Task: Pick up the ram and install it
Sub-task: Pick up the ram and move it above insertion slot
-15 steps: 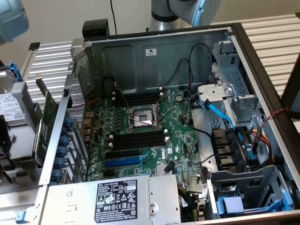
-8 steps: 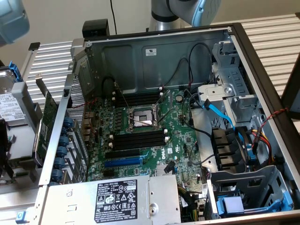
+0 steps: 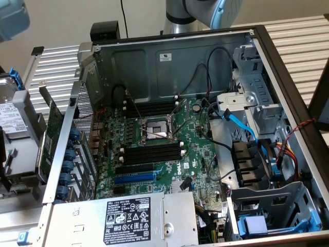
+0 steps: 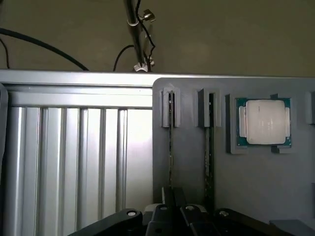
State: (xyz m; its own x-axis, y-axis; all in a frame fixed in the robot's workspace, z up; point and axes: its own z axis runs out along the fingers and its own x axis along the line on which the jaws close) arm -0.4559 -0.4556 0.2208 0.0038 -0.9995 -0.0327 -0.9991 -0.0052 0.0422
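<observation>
Grey and matte, the parts holder (image 4: 197,172) lay directly beneath the gripper (image 4: 172,201) on a slatted aluminium table (image 4: 74,162). The gripper's dark fingers (image 4: 166,196) were drawn close together over the holder's near edge. The ram (image 4: 171,142) stood on edge in a narrow slot and ran from the slot's far end straight in between them. They looked clamped on its thin edge, and the ram had not yet left its slot.

A second memory stick (image 4: 210,147) stood in the neighbouring slot, just beside the gripper. It was parallel to the ram and clear of the fingers. Farther out on that same side, a processor (image 4: 265,122) lay flat in a square pocket, its silver lid facing up inside a green border. Ahead of the gripper, past the holder's far edge, a black cable (image 4: 44,46) and a thin metal rod (image 4: 133,29) showed against a beige wall.

In the exterior view, the arm (image 3: 205,13) showed a grey and blue joint above the back wall of an open computer case (image 3: 154,62). Inside the case lay the green motherboard (image 3: 195,134). Its long black memory slots (image 3: 151,153), with white end clips, sat on either side of the CPU socket (image 3: 157,128). A power supply (image 3: 128,218) with a black label filled the case's near corner.
</observation>
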